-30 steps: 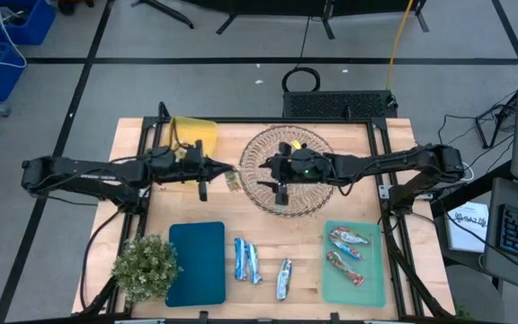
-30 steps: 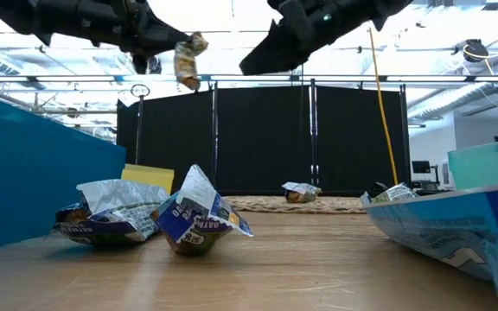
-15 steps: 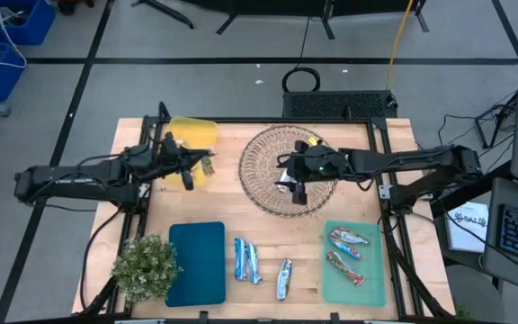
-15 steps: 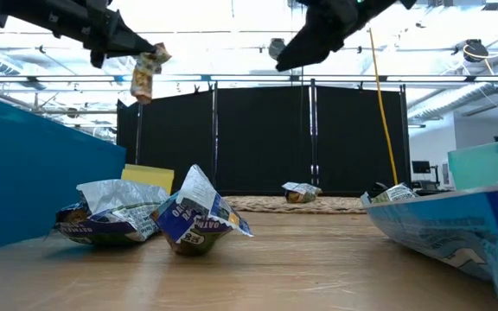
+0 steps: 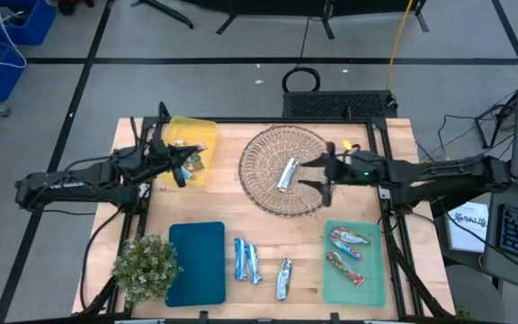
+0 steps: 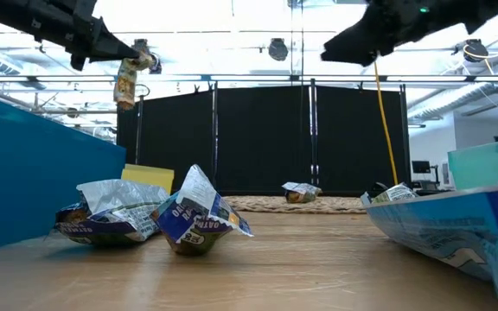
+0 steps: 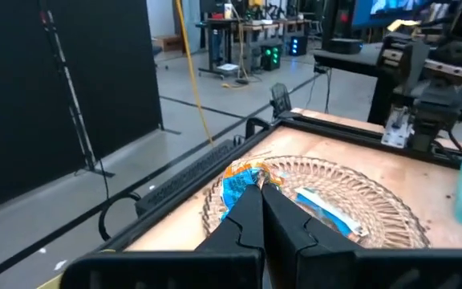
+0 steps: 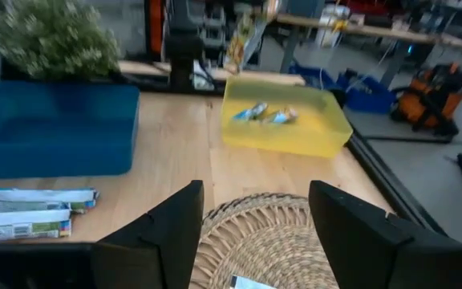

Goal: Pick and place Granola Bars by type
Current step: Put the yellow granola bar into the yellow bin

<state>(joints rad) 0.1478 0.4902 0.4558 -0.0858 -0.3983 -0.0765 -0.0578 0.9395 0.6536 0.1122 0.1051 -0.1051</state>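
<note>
Bar (image 5: pixel 193 160) clamped in your left tool (image 5: pixel 183 163) has travelled to the yellow bin (image 5: pixel 190 133), upper left. Right tool (image 5: pixel 324 172), fingers apart, withdrew off the basket (image 5: pixel 261 184); left tool's release next.

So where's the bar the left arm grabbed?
In the high view, the bar hangs in the left gripper above the yellow bin, at the table's far left.

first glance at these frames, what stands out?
The left gripper hangs over the yellow bin at the table's far left, shut on a granola bar dangling in the air. The right gripper sits open at the wicker basket's right rim, with one silver bar left inside.
</note>
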